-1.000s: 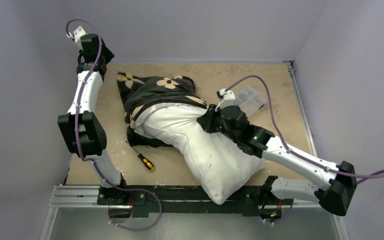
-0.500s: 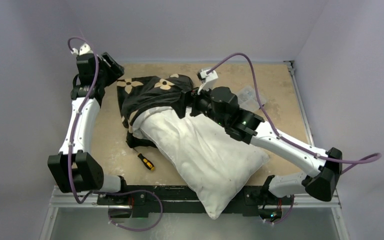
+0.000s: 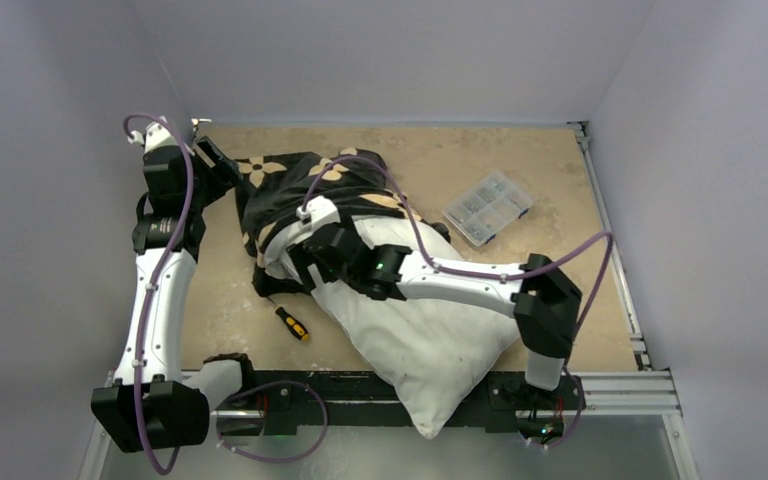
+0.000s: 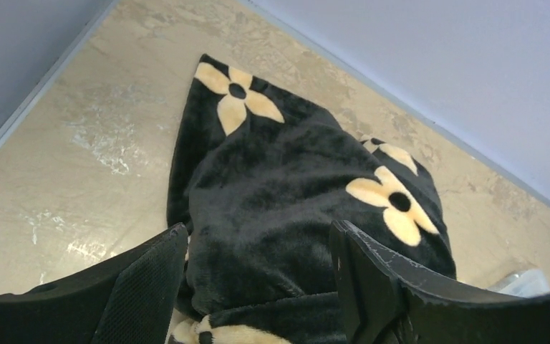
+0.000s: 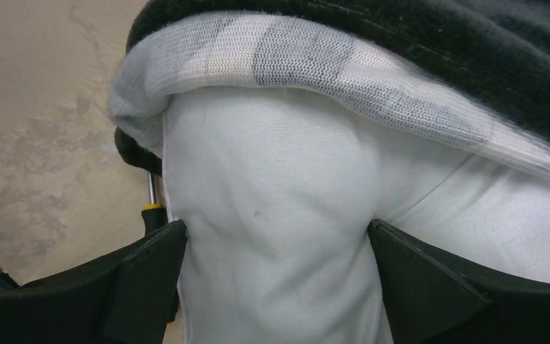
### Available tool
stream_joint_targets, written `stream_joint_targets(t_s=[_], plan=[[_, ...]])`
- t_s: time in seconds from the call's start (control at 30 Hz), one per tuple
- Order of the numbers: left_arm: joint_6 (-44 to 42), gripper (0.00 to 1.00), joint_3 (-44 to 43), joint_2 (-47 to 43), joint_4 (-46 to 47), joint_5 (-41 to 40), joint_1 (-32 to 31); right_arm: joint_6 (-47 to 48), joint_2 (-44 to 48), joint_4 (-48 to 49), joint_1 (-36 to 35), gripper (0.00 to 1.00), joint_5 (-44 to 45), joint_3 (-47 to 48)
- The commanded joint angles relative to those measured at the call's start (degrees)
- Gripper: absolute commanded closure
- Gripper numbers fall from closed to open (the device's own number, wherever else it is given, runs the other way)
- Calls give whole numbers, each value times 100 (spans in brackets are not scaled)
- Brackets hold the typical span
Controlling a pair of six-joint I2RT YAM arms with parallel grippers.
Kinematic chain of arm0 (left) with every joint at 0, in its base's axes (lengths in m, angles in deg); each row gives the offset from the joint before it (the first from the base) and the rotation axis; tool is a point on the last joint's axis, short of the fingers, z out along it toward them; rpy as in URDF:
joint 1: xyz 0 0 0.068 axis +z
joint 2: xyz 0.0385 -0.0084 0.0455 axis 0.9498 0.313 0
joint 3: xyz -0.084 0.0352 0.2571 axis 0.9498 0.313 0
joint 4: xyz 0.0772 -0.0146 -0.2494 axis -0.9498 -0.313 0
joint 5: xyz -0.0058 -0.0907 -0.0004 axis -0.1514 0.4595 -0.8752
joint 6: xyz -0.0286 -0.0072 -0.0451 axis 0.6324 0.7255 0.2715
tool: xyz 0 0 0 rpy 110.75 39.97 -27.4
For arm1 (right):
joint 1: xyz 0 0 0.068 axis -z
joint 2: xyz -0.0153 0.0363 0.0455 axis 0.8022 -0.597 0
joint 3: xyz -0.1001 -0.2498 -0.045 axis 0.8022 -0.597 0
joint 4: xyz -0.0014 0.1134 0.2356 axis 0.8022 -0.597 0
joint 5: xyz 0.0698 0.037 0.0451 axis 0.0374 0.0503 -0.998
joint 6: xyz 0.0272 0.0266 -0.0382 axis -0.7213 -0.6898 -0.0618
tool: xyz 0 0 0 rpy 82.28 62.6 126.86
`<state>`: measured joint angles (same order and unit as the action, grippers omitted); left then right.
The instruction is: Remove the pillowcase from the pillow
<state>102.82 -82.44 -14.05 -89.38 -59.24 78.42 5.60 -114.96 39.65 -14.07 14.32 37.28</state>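
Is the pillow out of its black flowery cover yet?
Nearly, but not quite. Done: most of the plump white pillow lies bare. In hand: the right fingers, open, straddle the pillow just below the cover's mouth, and the left fingers, open, are at the far end of the black plush flower-patterned pillowcase. Left: the pillow's far end is inside the pillowcase, so the two must come fully apart.

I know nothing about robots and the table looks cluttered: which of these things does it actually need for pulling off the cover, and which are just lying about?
Part of the job:
black flowered pillowcase
white pillow

Just lying about:
screwdriver
clear compartment box
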Motion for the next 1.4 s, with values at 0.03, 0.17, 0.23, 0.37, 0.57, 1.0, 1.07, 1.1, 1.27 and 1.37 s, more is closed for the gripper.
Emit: stream_joint_targets(t_s=[0.03,0.17,0.23,0.37,0.57,1.0,1.07,1.1,1.27,1.37], plan=[[-222,28,161,160,137,-74,-5,-345,-775,-221,-53,2,630,351],[-234,28,201,289,185,240,4,-345,-969,-97,52,2,940,8],[-225,28,196,385,204,459,9,-345,-797,18,136,2,956,-250],[-202,28,196,596,211,960,-5,-840,-308,289,301,100,946,-883],[-58,28,412,693,355,1701,-178,-1070,271,568,556,100,879,-1705],[-943,28,601,250,-114,764,-2140,-811,1229,1415,701,100,249,-2176],[-1117,28,547,287,-173,668,-2370,-778,1342,1494,719,100,151,-2185],[-1212,28,513,308,-217,616,-2481,-767,1403,1517,721,100,121,-2197],[-1603,28,342,344,-331,590,-3042,-774,1570,1606,739,100,32,-2343],[-1744,28,274,414,-339,402,-3307,-792,1610,1648,748,100,12,-2402]])
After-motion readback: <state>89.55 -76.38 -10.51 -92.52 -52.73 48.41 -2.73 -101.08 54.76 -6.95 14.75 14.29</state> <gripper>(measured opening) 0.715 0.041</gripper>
